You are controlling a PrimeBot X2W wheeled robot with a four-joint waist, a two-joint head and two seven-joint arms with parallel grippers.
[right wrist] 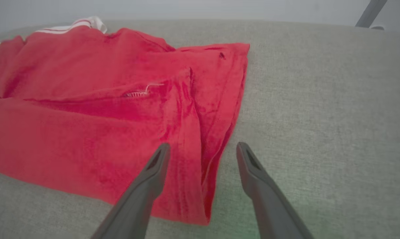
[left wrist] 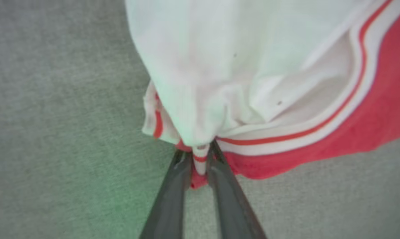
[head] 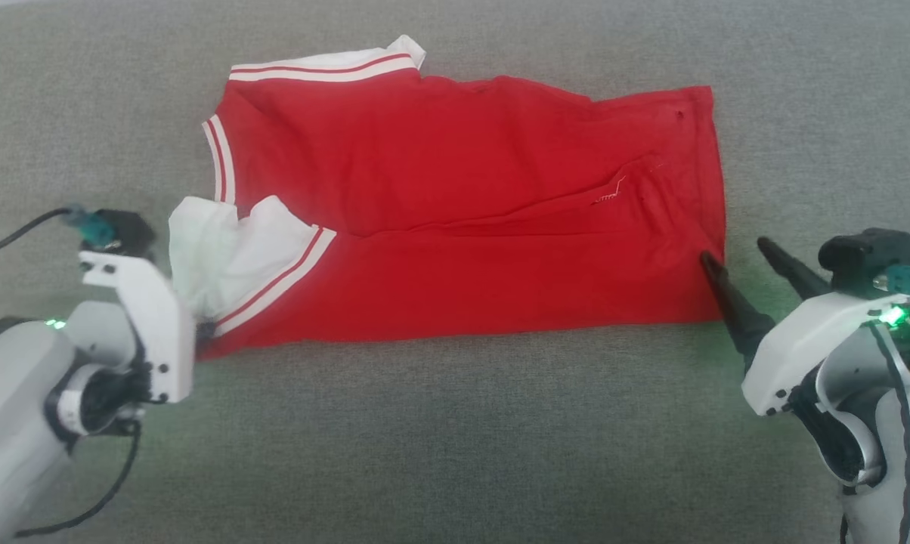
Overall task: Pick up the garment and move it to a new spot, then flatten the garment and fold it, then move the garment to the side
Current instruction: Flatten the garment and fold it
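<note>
While the left gripper (left wrist: 200, 156) pinches the striped trim at the near left corner of the garment (head: 462, 189), the right gripper (right wrist: 203, 147) hangs spread at its right hem; the garment lies folded on the grey fabric surface (head: 455, 453).

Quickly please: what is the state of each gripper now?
Left gripper: closed, holding the garment.
Right gripper: open, holding nothing.
</note>
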